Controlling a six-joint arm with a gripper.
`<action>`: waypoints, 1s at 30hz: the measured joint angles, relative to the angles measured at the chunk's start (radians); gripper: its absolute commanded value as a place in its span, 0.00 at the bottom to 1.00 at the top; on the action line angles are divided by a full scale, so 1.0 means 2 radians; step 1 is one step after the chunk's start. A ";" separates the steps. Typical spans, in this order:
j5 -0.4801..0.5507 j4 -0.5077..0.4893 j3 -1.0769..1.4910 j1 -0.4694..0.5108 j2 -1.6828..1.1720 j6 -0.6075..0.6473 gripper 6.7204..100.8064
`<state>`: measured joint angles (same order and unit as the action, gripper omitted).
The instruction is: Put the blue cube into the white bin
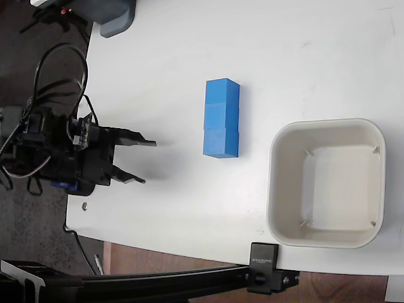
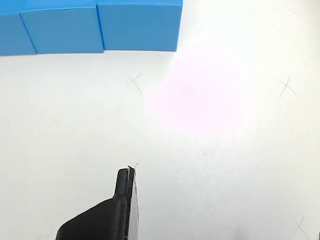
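Cubes are seen in the fixed view as a row of three blue blocks touching face to face, running from top to bottom near the middle of the white table [image 1: 189, 38]. Which of them is the blue cube [image 1: 220, 141] of the task cannot be told by looks; the lowest one is marked here. The gripper [image 1: 145, 162] is placed well to the left of the row, its two black fingers spread apart with nothing between them, tips directed right toward the cubes. Bare table separates the fingertips from the row. The white bin [image 1: 327, 182] is set to the right of the cubes, lower in the picture, apart from them and with nothing visible inside. A grey-blue object [image 1: 117, 16] is found at the table's top left edge.

In the wrist view, the cube row is cut by the top edge, with the blue cube [image 2: 140, 25] at its right end. One black finger [image 2: 122, 205] is shown at the bottom, well apart from the cubes. Faint pencil crosses are marked on the table.
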<state>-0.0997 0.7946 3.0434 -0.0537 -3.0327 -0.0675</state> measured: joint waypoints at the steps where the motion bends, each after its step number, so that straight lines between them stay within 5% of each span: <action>1: 0.000 0.000 0.000 0.000 0.000 0.001 0.99; 30: 0.017 0.000 0.000 0.012 0.000 0.005 0.99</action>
<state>-0.0660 0.7946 3.0434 -0.0307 -3.0327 -0.0568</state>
